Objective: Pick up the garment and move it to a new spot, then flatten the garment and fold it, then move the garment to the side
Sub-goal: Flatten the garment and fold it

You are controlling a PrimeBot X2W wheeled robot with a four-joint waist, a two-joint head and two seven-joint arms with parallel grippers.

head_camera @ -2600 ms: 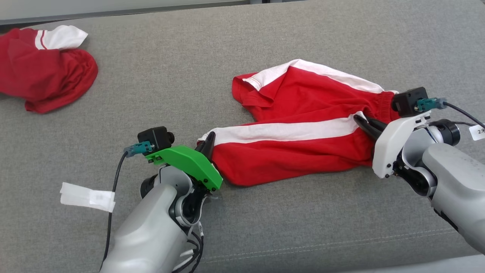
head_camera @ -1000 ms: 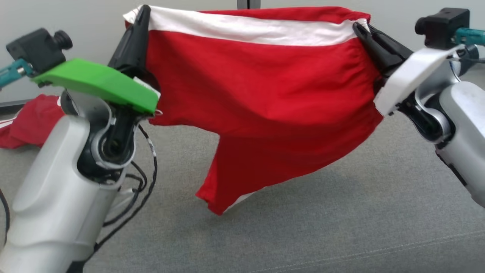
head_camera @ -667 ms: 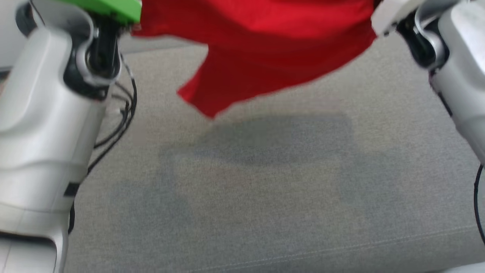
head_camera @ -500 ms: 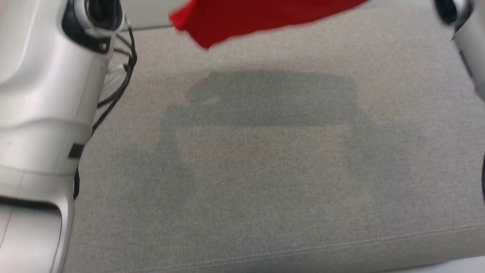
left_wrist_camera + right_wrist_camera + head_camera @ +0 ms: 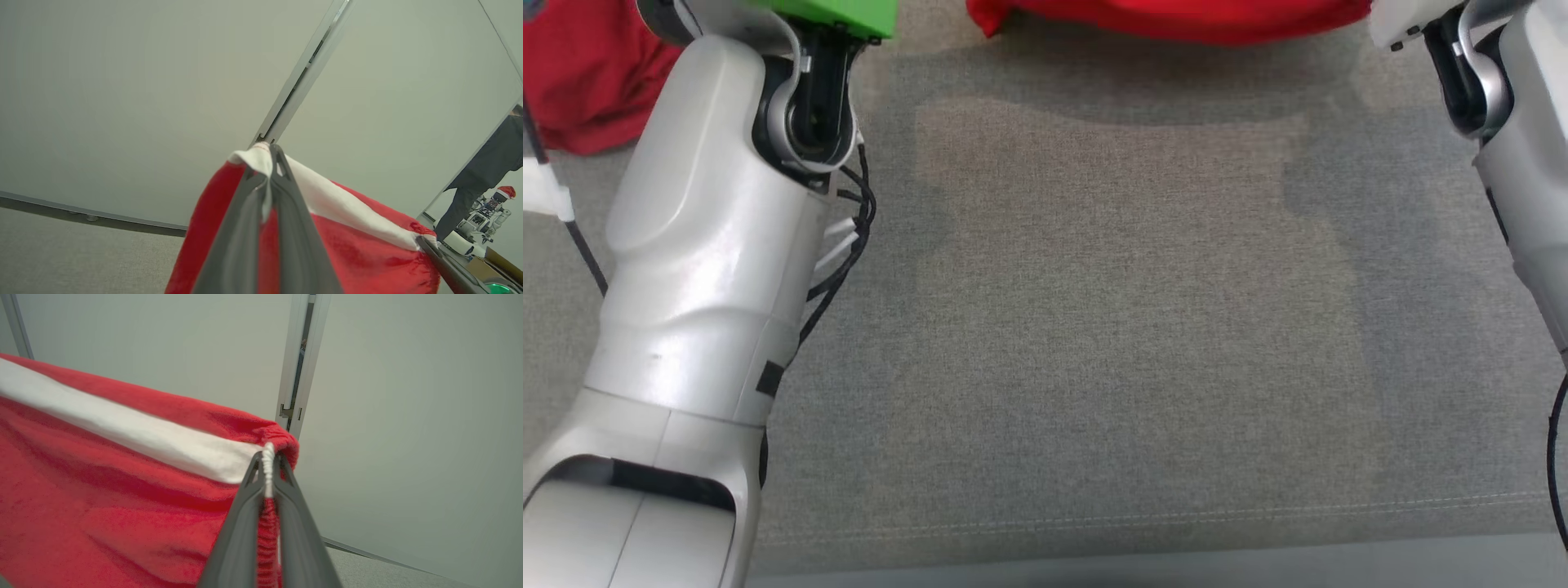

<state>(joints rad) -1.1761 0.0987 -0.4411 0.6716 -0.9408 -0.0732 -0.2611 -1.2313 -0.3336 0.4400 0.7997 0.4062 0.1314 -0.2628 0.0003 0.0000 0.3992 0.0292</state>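
The left end effector (image 5: 270, 152) is clenched on a white-banded corner of the red garment (image 5: 359, 245), with the cloth pinched between its two dark fingers. The right end effector (image 5: 268, 457) is clamped on the opposite corner, at the gathered waistband, where a thin white edge runs up between its tips. The garment hangs stretched between the two in front of a pale wall (image 5: 408, 416), its white stripe along the top. In the head view, only its lower edge shows at the top, over a shadow on the grey upholstered surface (image 5: 1094, 327). It may just brush the fabric there. A second red garment (image 5: 580, 82) lies at the far left, behind the left forearm (image 5: 703, 245).
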